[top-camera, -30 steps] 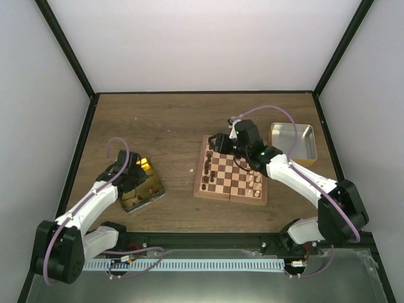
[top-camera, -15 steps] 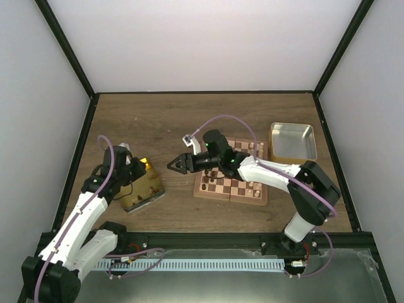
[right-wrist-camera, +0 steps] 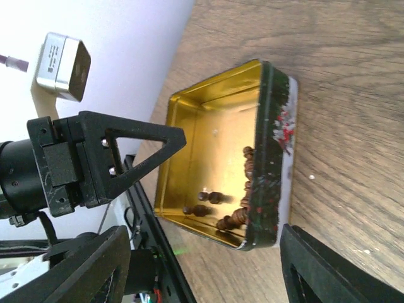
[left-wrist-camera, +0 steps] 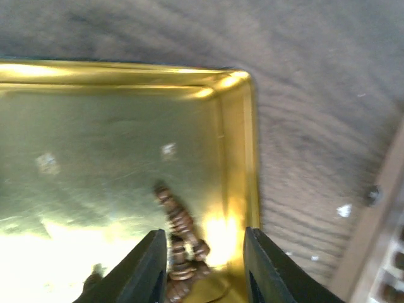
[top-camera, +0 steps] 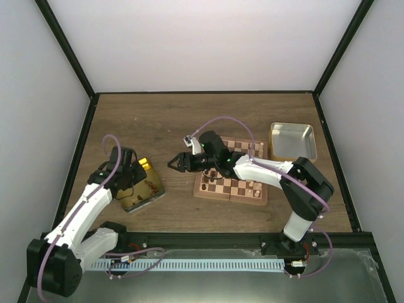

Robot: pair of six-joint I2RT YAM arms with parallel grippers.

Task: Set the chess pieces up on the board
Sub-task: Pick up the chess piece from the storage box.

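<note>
- Left wrist view: the left gripper (left-wrist-camera: 203, 238) points down into a gold tin (left-wrist-camera: 237, 126), its jaws parted and clasping nothing.
- A small heap of dark chess pieces (left-wrist-camera: 180, 221) lies on the tin floor in the gap between the two fingers (left-wrist-camera: 148, 268), near the tin's right-hand wall. They look loose; I cannot tell whether either finger touches them.
- To the right of the tin wall in this view is bare wooden table (left-wrist-camera: 303, 158).
- Right wrist view: the right gripper (right-wrist-camera: 205, 233) has its jaws spread wide with nothing between them.
- It faces the gold tin (right-wrist-camera: 274, 158) from the side and stays clear of it. More dark chess pieces (right-wrist-camera: 246, 170) line the inside of the tin's near wall, and a couple stand apart on the floor.
- Top external view: the left gripper (top-camera: 132, 177) is over the gold tin (top-camera: 148, 189) on the left of the table (top-camera: 145, 120).
- The right gripper (top-camera: 175, 165) reaches out past the left edge of the board (top-camera: 221, 186), above bare wood between board and gold tin.
- The board lies centre-right under the right arm. Some chess pieces (top-camera: 252, 185) already stand on it, too small to tell apart.
- A silver tin (top-camera: 293, 142) sits just beyond the board's far right corner.
</note>
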